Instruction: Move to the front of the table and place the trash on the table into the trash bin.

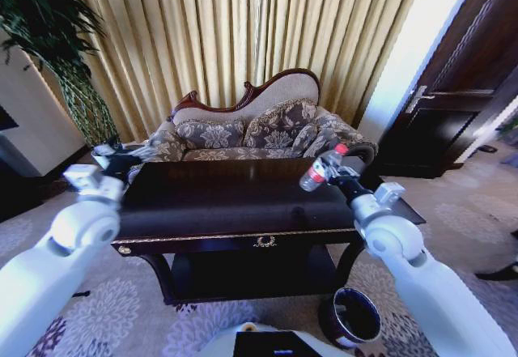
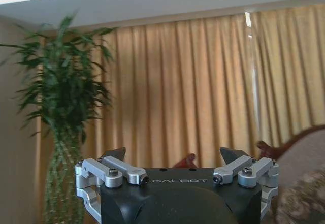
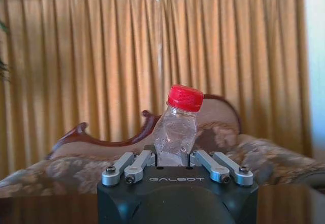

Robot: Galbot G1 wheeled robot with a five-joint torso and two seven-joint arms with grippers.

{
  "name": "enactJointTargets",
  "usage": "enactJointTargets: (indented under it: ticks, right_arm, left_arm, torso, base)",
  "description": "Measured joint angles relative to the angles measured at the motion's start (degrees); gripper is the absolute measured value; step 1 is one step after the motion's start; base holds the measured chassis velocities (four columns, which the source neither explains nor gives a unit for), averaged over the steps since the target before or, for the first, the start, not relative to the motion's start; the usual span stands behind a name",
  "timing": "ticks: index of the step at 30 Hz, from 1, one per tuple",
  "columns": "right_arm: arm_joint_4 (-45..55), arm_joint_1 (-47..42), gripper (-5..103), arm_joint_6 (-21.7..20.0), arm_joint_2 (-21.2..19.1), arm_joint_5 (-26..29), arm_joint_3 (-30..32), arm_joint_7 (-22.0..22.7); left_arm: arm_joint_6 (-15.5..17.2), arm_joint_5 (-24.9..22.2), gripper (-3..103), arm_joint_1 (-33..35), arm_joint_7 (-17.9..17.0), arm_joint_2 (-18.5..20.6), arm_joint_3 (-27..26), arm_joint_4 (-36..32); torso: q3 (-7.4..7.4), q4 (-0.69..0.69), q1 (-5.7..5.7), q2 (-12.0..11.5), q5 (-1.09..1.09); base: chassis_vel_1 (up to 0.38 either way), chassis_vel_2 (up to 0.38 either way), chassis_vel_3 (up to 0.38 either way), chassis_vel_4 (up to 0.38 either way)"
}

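Note:
A clear plastic bottle (image 1: 322, 169) (image 3: 177, 127) with a red cap and red label is the trash in view. My right gripper (image 1: 338, 172) (image 3: 175, 159) is shut on its body and holds it in the air above the right end of the dark glossy table (image 1: 235, 211). My left gripper (image 1: 112, 159) (image 2: 172, 155) hangs open and empty over the table's left end. The round dark trash bin (image 1: 353, 316) stands on the carpet by the table's front right leg, below my right arm.
A patterned sofa (image 1: 243, 134) stands right behind the table, with gold curtains (image 1: 243, 25) behind it. A tall plant (image 1: 57, 49) fills the back left corner. A dark door (image 1: 461, 82) is at the right. The table has a lower shelf (image 1: 251, 272).

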Motion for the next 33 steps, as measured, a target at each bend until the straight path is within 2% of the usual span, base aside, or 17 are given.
enactJointTargets:
  ticks: [2,4,5,7,8,9,11,12,16,18,21,23,29,33]
  right_arm:
    - [0.1,-1.5,25,0.0,0.6,-1.7,1.7,0.2]
    - [0.1,-3.6,25,-0.4,1.5,-4.4,3.6,0.1]
    - [0.1,-3.6,25,-0.4,1.5,-4.4,3.6,0.1]
    - [1.0,-5.3,25,-1.3,2.1,-5.3,4.8,-0.1]
    - [2.6,-7.1,25,-2.2,2.5,-5.6,5.8,-0.3]
    - [3.5,-8.3,25,-2.6,2.9,-5.9,6.3,-0.5]
    - [3.9,-9.0,25,-2.8,3.1,-6.3,6.5,-0.5]
    - [4.5,-10.3,25,-3.1,3.6,-7.0,6.8,-0.6]
    - [5.6,-12.6,25,-3.4,4.5,-7.8,6.9,-0.7]
    - [6.9,-14.4,25,-3.4,5.0,-8.8,5.9,-1.0]
    - [7.1,-14.7,25,-3.4,5.1,-9.1,5.6,-1.0]
    - [7.9,-15.4,25,-3.1,5.1,-10.1,3.8,-1.2]
    - [8.2,-13.9,25,-2.9,4.6,-10.2,3.5,-1.2]
    - [8.0,-12.8,25,-2.9,4.1,-11.5,3.7,-1.0]
  left_arm:
    - [0.3,-1.6,100,3.5,2.2,-1.0,-5.3,0.8]
    - [0.1,-2.5,100,9.2,6.2,-2.5,-11.3,0.6]
    - [0.1,-2.5,100,9.2,6.2,-2.5,-11.3,0.6]
    - [-0.3,-2.6,100,14.0,9.4,-4.0,-15.3,-0.5]
    - [-0.6,-2.7,100,18.3,12.1,-5.9,-18.7,-1.8]
    - [-0.7,-2.8,100,20.8,13.3,-7.6,-20.5,-2.8]
    - [-0.7,-2.8,100,21.7,13.7,-8.4,-21.2,-3.3]
    - [-0.7,-2.8,100,23.2,14.4,-10.5,-22.4,-4.6]
    - [-0.1,-2.4,100,24.5,15.3,-13.6,-23.5,-6.8]
    - [0.5,-1.2,100,25.7,15.9,-16.4,-23.8,-8.6]
    - [0.6,-0.5,100,26.0,16.1,-17.2,-23.7,-9.0]
    - [0.6,2.0,100,27.4,17.0,-20.0,-23.9,-10.8]
    - [-1.3,3.4,100,27.9,19.9,-20.5,-24.7,-11.6]
    - [-1.6,3.6,100,27.8,20.6,-20.1,-24.9,-11.4]
  torso:
    - [0.00,-0.01,0.00,0.0,-0.02]
    - [0.00,0.00,0.00,0.0,-0.01]
    - [0.00,0.00,0.00,0.0,-0.01]
    - [0.00,-0.01,0.00,0.0,-0.01]
    - [0.00,0.00,0.00,0.0,0.00]
    - [-0.01,0.02,-0.01,0.0,-0.01]
    - [-0.01,0.03,0.00,0.0,-0.01]
    - [-0.01,0.02,-0.01,0.0,-0.01]
    - [-0.01,-0.01,-0.01,0.0,-0.01]
    - [0.00,-0.02,0.00,0.0,0.01]
    - [0.00,-0.01,0.00,0.0,-0.01]
    - [-0.01,0.00,-0.01,0.0,-0.02]
    - [0.00,-0.01,0.00,0.0,0.00]
    - [0.01,0.00,0.01,0.0,-0.01]
  base:
    - [0.000,0.000,0.000,0.000]
    - [0.000,0.000,0.000,0.000]
    - [0.000,0.000,0.000,0.000]
    - [0.000,0.000,0.000,0.000]
    - [0.000,0.000,0.000,0.000]
    - [0.000,0.000,0.000,0.000]
    - [0.000,0.000,0.000,0.000]
    - [0.000,0.000,0.000,0.000]
    - [0.000,0.000,0.000,0.000]
    - [0.000,0.000,0.000,0.000]
    - [0.000,0.000,0.000,0.000]
    - [0.000,0.000,0.000,0.000]
    - [0.000,0.000,0.000,0.000]
    - [0.000,0.000,0.000,0.000]
